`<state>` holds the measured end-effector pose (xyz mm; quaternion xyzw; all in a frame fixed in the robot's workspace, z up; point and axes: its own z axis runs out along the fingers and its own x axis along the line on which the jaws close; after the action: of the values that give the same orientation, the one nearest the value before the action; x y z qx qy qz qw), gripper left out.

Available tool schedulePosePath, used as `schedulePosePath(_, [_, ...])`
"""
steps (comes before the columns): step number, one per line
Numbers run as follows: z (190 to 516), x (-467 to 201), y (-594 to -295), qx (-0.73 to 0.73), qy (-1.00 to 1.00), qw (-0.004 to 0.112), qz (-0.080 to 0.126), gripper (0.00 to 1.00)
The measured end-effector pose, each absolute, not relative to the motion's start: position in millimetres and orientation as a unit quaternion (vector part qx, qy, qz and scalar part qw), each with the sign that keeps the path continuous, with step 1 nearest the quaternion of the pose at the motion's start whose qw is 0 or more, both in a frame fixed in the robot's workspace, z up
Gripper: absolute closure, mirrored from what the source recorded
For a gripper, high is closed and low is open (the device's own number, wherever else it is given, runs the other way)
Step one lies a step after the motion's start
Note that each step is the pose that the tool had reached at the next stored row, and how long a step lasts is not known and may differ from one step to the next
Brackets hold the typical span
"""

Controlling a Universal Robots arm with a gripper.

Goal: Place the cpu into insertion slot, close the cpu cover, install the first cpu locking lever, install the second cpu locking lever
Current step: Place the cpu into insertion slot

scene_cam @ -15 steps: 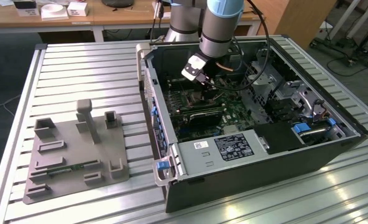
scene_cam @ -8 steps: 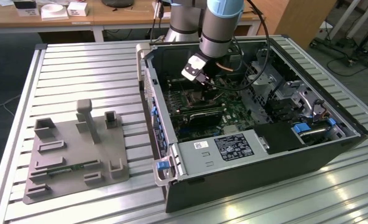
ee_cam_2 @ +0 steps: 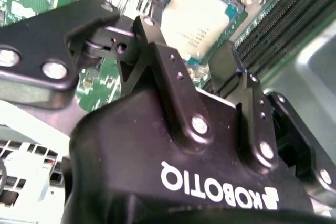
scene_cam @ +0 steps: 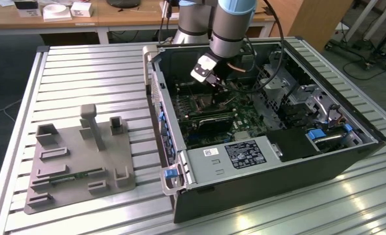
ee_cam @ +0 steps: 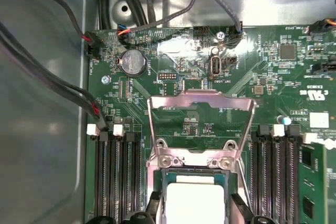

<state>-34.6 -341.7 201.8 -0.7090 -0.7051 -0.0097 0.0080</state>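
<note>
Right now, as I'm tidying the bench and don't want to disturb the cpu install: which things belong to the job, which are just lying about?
Job: cpu in the insertion slot; cpu cover raised; end effector open over it.
Lying about: grey fixture plate on the table; coin battery; memory slots.

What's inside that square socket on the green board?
A flat silvery-grey square cpu lies in the dark metal-rimmed insertion slot, with the silvery frame-shaped cpu cover raised. Whatever is under the chip is hidden.
</note>
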Motion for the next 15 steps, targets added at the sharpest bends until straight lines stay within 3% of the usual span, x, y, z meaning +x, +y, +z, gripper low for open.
schedulePosePath(5, [211, -34, -342, -0.709, -0.705, 0.008, -0.010, 0.40])
schedulePosePath(9, [216, -34, -342, -0.709, -0.705, 0.008, -0.010, 0.58])
schedulePosePath(10, [216, -34, -342, -0.709, -0.705, 0.008, -0.010, 0.58])
schedulePosePath(12, [216, -34, -342, -0.709, -0.705, 0.008, -0.010, 0.70])
schedulePosePath(13, [216, -34, -342, -0.709, -0.705, 0.008, -0.010, 0.70])
schedulePosePath(15, [216, -34, -342, -0.709, -0.705, 0.008, -0.010, 0.82])
